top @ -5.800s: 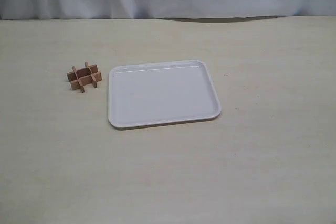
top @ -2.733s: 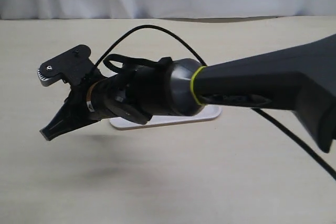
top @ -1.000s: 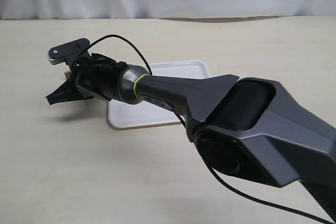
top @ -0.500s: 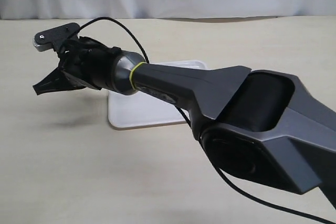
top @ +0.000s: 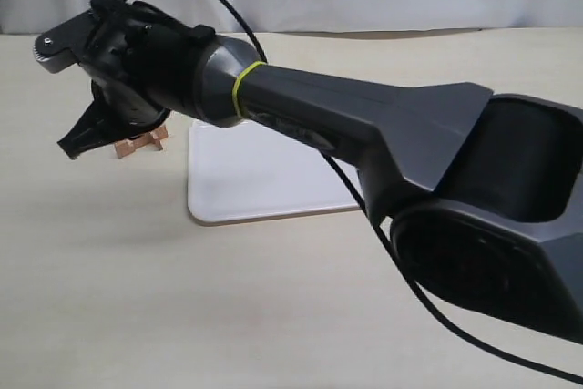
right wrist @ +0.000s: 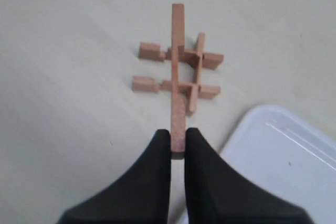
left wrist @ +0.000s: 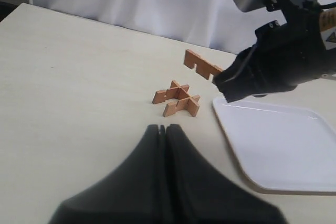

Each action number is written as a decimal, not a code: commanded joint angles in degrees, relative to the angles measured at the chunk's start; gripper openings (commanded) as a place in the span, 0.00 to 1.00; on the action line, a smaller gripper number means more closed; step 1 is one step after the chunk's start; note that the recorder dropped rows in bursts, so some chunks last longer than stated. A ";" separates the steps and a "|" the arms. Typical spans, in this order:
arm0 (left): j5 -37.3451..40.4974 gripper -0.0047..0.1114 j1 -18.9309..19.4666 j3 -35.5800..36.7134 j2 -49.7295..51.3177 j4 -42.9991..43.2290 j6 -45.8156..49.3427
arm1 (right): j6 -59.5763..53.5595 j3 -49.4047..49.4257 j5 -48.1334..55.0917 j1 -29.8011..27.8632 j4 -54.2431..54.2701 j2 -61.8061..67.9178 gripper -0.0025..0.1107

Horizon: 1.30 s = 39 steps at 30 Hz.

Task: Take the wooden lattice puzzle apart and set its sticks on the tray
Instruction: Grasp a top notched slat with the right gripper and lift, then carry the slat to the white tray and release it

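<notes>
Right gripper (right wrist: 177, 141) clamps a notched stick (right wrist: 178, 51) clear above the lattice (top: 137, 145), likely bound for the tray (top: 273, 184) at 3 o'clock.

The right arm (top: 364, 134) reaches from the right across the middle to the far left of the exterior view, its long dark forearm nearly level, with a yellow-green ring at the wrist. The right hand (top: 77, 145) tilts downward, its two black fingers (right wrist: 157, 156) pinched tight on one end of a stick (right wrist: 178, 19) that juts straight out beyond the tips. The left hand (left wrist: 165, 129) has its fingers pressed together with nothing between them, pointing toward the right hand.
</notes>
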 commanded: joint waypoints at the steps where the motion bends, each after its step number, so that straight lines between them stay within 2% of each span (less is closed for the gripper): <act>1: -0.52 0.04 0.60 0.18 -0.14 -0.12 0.30 | -6.76 2.64 5.68 -2.65 3.24 -2.58 0.06; 8: -0.52 0.04 0.60 0.18 -0.14 -0.12 0.30 | -4.64 17.64 1.62 -6.21 -0.68 -10.15 0.06; 15: -0.52 0.04 0.60 0.18 -0.14 -0.12 0.30 | 5.98 34.28 1.26 -8.30 -19.43 -17.50 0.06; 18: -0.52 0.04 0.60 0.18 -0.14 -0.12 0.30 | 8.81 39.65 2.86 -9.03 -24.29 -18.38 0.06; 24: -0.52 0.04 0.60 0.18 -0.14 -0.12 0.30 | 10.65 44.90 3.06 -9.74 -25.61 -18.38 0.06; 32: -0.52 0.04 0.60 0.18 -0.14 -0.12 0.30 | 13.69 45.33 2.14 -9.74 -25.61 -18.38 0.07; 34: -0.52 0.04 0.60 0.18 -0.14 -0.12 0.30 | 13.97 45.33 2.14 -9.74 -25.61 -18.38 0.14; 39: -0.52 0.04 0.60 0.18 -0.14 -0.12 0.30 | 14.88 45.33 2.14 -9.47 -25.35 -18.38 0.40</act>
